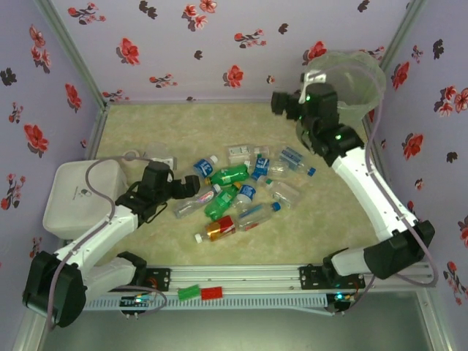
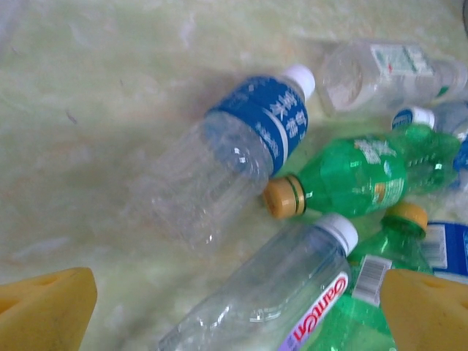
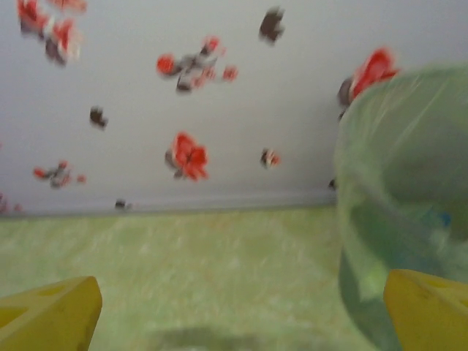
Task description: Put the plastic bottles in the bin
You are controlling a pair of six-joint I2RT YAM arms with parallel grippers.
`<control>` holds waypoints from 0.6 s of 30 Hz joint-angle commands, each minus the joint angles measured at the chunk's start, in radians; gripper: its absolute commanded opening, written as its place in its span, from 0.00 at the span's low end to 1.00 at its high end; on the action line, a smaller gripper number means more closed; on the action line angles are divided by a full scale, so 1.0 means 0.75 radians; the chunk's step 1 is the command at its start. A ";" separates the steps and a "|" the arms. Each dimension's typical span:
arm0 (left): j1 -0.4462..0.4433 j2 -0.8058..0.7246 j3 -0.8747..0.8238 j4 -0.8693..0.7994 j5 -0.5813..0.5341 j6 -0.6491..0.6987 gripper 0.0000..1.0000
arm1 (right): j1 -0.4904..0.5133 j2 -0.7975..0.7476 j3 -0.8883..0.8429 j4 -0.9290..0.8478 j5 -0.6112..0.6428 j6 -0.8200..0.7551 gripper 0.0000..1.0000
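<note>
Mid-task: the right hand (image 1: 284, 102), spread wide and empty, hangs beside the bin (image 1: 369, 91) at the far right corner of the table (image 1: 146, 124), while the left hand (image 1: 181, 187), also spread and holding nothing, hovers low over the plastic bottles (image 1: 241, 189) heaped mid-table. The step in hand appears to be a left-arm pick. The next move calls for lowering that hand astride the clear red-lettered bottle (image 2: 270, 300) beneath it and closing across its body without scattering its neighbours.

Plastic bottles (image 1: 229, 175) clutter the middle, bin (image 1: 362, 95) fills far-right corner, back-left table (image 1: 146, 124) open.
</note>
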 commanded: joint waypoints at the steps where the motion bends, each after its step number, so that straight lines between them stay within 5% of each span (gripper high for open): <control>1: 0.012 0.037 0.044 -0.104 0.115 0.057 1.00 | 0.068 -0.071 -0.182 0.031 0.040 0.121 1.00; 9: 0.004 0.130 0.055 -0.204 0.179 0.070 1.00 | 0.183 -0.188 -0.607 0.186 0.006 0.493 1.00; 18: -0.067 0.287 0.104 -0.245 0.208 0.081 1.00 | 0.211 -0.182 -0.714 0.297 0.048 0.588 1.00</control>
